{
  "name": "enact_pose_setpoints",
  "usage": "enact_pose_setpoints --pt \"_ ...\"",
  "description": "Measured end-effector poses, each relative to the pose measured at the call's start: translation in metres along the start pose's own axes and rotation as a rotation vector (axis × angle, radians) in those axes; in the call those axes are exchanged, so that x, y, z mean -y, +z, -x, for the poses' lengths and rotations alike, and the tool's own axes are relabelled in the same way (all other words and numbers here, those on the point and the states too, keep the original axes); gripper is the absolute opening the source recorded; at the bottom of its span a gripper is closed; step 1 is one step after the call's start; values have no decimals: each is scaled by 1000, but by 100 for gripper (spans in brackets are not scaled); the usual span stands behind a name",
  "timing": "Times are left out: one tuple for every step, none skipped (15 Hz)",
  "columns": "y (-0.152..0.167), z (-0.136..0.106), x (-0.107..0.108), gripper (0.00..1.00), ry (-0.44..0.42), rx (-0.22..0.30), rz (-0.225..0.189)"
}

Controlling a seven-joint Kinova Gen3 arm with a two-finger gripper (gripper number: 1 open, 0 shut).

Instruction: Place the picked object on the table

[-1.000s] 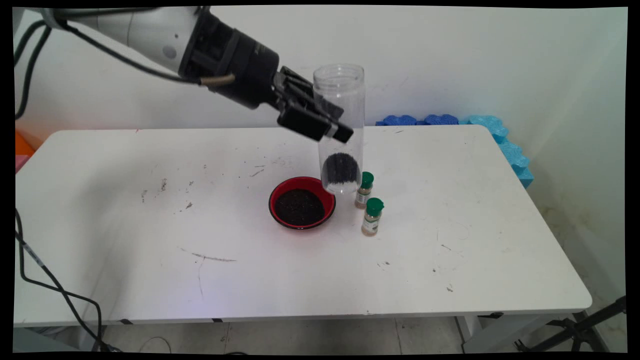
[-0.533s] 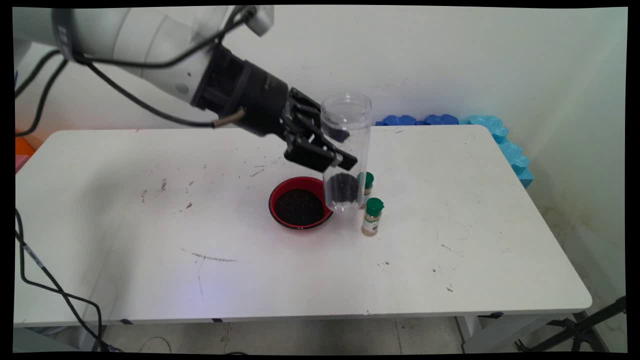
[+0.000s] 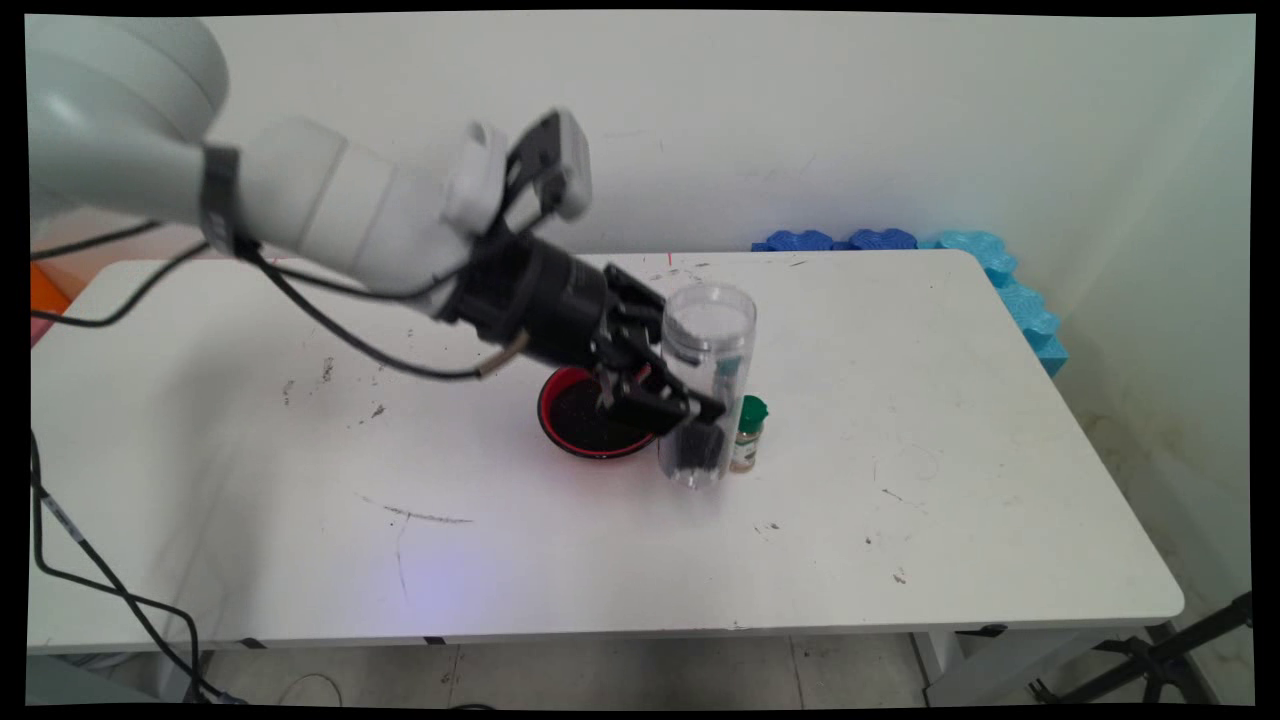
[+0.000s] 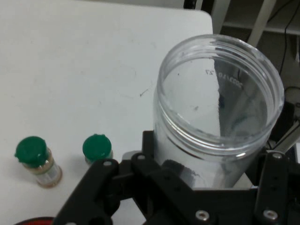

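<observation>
My gripper is shut on a tall clear plastic jar with an open mouth and a little dark grain at its bottom. The jar stands upright, its base still well above the table, right of a red bowl of dark grains that the gripper partly hides. In the hand view the jar fills the right half, between the fingers. Two small spice bottles with green caps are close by: one just right of the jar, the other seen through the jar. Both bottles show at lower left in the hand view.
The white table has scuff marks and scattered specks. Blue foam pieces lie at its far right corner against the wall. Black cables hang at the left edge.
The gripper has carried the jar down and slightly toward the near side, from high above the bowl to lower in the air by the spice bottles, still well above the table.
</observation>
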Motion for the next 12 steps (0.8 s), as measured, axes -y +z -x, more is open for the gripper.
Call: enact_pose_setpoints --pt "6 6 -1 0 1 5 -1" --pt "10 10 -2 0 2 9 -2" --pt "16 15 -2 0 2 14 -3" --pt "23 22 -3 0 2 19 -6" --pt "28 27 -3 0 1 23 -9" --pt "35 32 -3 0 0 27 -12" --pt "41 37 -3 0 -2 31 -16" --pt "47 42 -2 0 -6 33 -20" --pt "51 45 -2 0 -8 34 -22" --pt "55 47 -2 0 -11 34 -24" --pt "60 50 -2 0 -15 35 -28" --pt "65 53 -1 0 -20 35 -31"
